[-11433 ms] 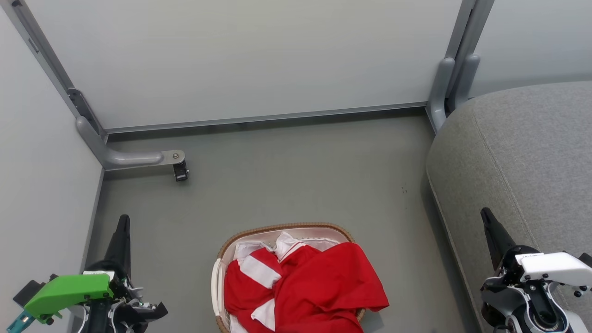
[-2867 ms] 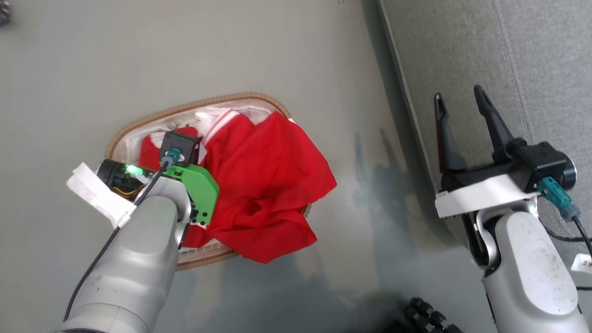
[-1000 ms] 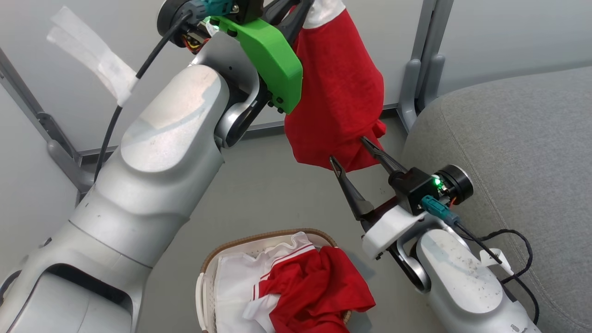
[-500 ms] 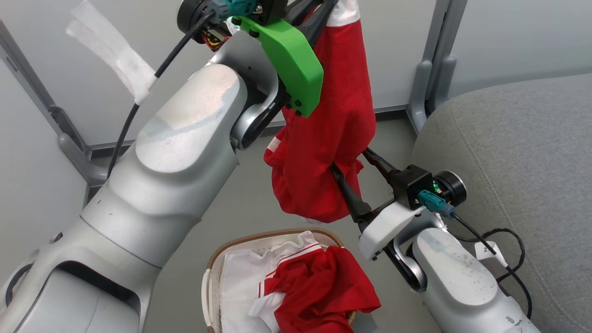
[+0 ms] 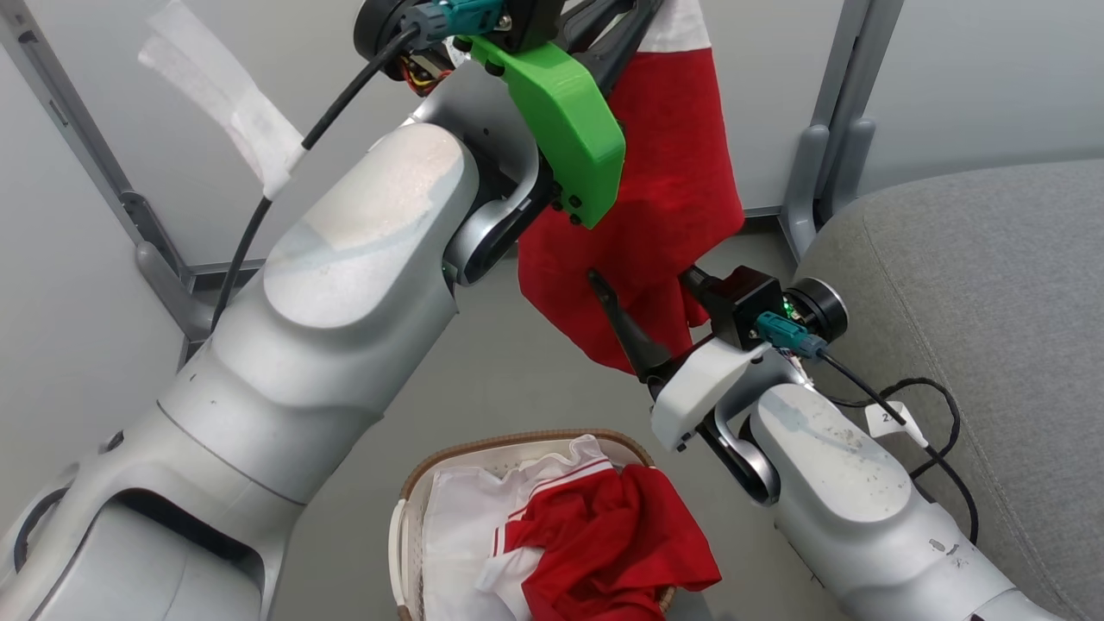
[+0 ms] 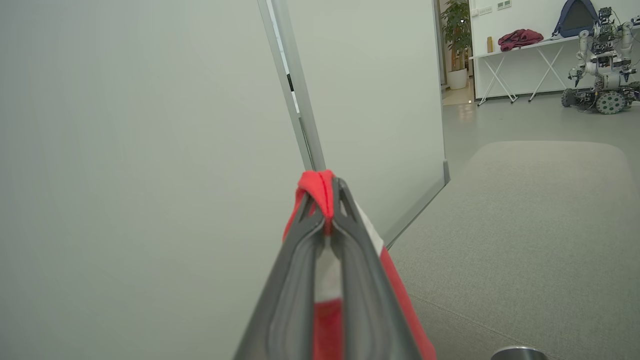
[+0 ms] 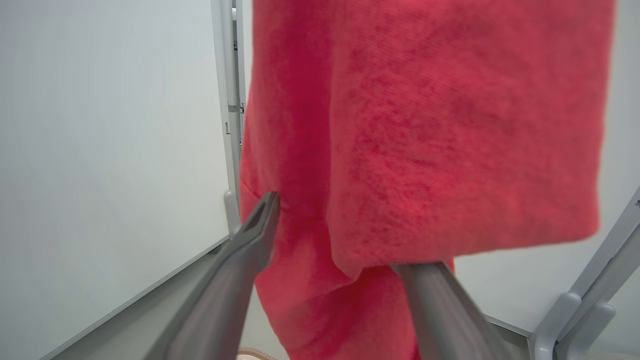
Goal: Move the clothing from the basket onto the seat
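Two end effectors on one red garment (image 5: pixel 664 198). Left end effector (image 6: pixel 324 200) clamped tight on a fold of the top edge, raised high, fingers level and aimed past the partition wall (image 6: pixel 125 150). Draped straight down from that pinch, long axis vertical, free hem well below the left end effector and right at the other. Right end effector (image 7: pixel 342 240) spread as wide as it goes, gripping nothing, fingers tilted up and toward the left arm, straddling the lower drape: one finger in front at the cloth's edge, the other tucked behind the bottom fold, cloth between them and probably brushing both. Clearly the nearer to the loose hem, so by judgement the one to close there next. Seat (image 5: pixel 975 276) to the right of and behind the right end effector, lower than the left pinch. Basket (image 5: pixel 448 448) on the floor (image 5: pixel 483 379) beneath both, with a second garment (image 5: pixel 612 552) heaped over the white liner (image 5: pixel 457 526). Left arm lifted, wrist high; right forearm reaching up from below, wrist cocked toward the cloth.
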Available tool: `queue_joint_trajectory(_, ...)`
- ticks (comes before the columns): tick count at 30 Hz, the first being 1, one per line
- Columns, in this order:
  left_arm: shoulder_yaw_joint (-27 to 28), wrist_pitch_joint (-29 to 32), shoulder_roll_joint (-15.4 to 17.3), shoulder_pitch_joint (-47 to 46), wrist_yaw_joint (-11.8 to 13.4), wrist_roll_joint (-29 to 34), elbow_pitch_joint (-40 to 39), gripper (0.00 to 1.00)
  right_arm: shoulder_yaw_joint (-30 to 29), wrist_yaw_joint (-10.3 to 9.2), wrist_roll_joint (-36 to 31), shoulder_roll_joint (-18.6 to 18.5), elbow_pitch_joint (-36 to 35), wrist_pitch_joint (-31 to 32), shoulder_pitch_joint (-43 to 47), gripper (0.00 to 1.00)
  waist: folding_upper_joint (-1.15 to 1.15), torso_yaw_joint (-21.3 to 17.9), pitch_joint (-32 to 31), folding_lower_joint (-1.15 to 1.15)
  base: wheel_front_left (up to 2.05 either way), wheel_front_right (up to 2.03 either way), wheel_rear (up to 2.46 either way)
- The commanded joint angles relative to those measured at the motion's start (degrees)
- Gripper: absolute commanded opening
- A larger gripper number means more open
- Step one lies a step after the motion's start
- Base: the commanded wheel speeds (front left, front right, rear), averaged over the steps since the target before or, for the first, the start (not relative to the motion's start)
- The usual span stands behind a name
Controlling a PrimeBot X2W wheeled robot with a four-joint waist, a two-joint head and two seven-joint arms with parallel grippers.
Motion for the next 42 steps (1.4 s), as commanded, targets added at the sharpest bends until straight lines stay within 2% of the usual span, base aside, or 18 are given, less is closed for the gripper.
queue_joint_trajectory(1, -0.1, 0.0, 0.2, 0.3, 0.0, -0.2, 0.1, 0.00, 0.4, -0.05, 0.7, -0.2, 0.6, -0.3, -0.7, 0.41, 0.00, 0.0, -0.1, 0.00, 0.00, 0.00, 0.00)
queue_joint_trajectory(3, -0.2, -0.1, 0.4, 0.9, 0.2, -0.4, 0.4, 0.00, 1.1, -0.04, 1.3, -0.2, 0.8, -0.3, -1.3, 0.00, 0.00, -0.1, -0.2, 0.00, 0.00, 0.00, 0.00)
queue_joint_trajectory(13, 0.8, -1.7, 2.9, 4.9, 1.4, -1.5, 2.4, 0.02, -0.7, -0.05, 1.7, -2.5, -3.2, -0.3, -0.6, 0.00, 0.00, -1.9, -0.2, 0.00, 0.00, 0.00, 0.00)
queue_joint_trajectory(15, 0.8, -2.1, 3.4, 6.1, 1.4, -2.0, 2.8, 0.36, -1.8, -0.04, 1.5, -3.4, -4.1, -0.3, -0.5, 0.00, 0.00, -2.5, -0.2, 0.00, 0.00, 0.00, 0.00)
queue_joint_trajectory(16, 0.7, -2.2, 3.7, 6.6, 1.3, -2.2, 2.9, 0.47, -2.3, -0.05, 1.4, -3.8, -4.5, -0.3, -0.5, 0.00, 0.00, -2.8, -0.1, 0.00, 0.00, 0.00, 0.00)
queue_joint_trajectory(17, 0.7, -2.8, 4.0, 7.2, 1.2, -2.3, 3.0, 0.96, -2.9, -0.05, 1.2, -4.4, -5.0, -0.3, -0.4, 0.00, 0.00, -3.2, -0.1, 0.00, 0.00, 0.00, 0.00)
queue_joint_trajectory(18, 0.7, -3.1, 4.3, 7.8, 1.2, -2.5, 3.2, 1.00, -3.4, -0.05, 1.0, -5.0, -5.4, -0.3, -0.4, 0.00, 0.00, -3.6, 0.0, 0.00, 0.00, 0.00, 0.00)
queue_joint_trajectory(29, 0.1, -10.1, 5.1, 16.3, 3.0, -1.7, 1.5, 1.00, -9.6, -0.04, -0.2, -11.5, -7.6, -0.3, -0.2, 0.00, 0.00, -10.3, 1.2, 0.00, 0.00, 0.00, 0.00)
queue_joint_trajectory(36, -2.7, -13.2, 5.6, 21.9, 4.5, 0.6, -0.9, 1.00, -12.1, -0.05, -1.1, -14.9, -8.4, -0.3, 0.9, 0.00, 0.00, -17.7, 3.4, 0.00, 0.00, 0.00, 0.00)
queue_joint_trajectory(42, -4.1, -14.8, 6.1, 25.1, 5.8, 2.1, -2.3, 1.00, -14.2, -0.05, -1.2, -15.1, -10.4, -0.3, 2.6, 0.00, 0.00, -24.9, 6.9, 0.00, 0.00, 0.00, 0.00)
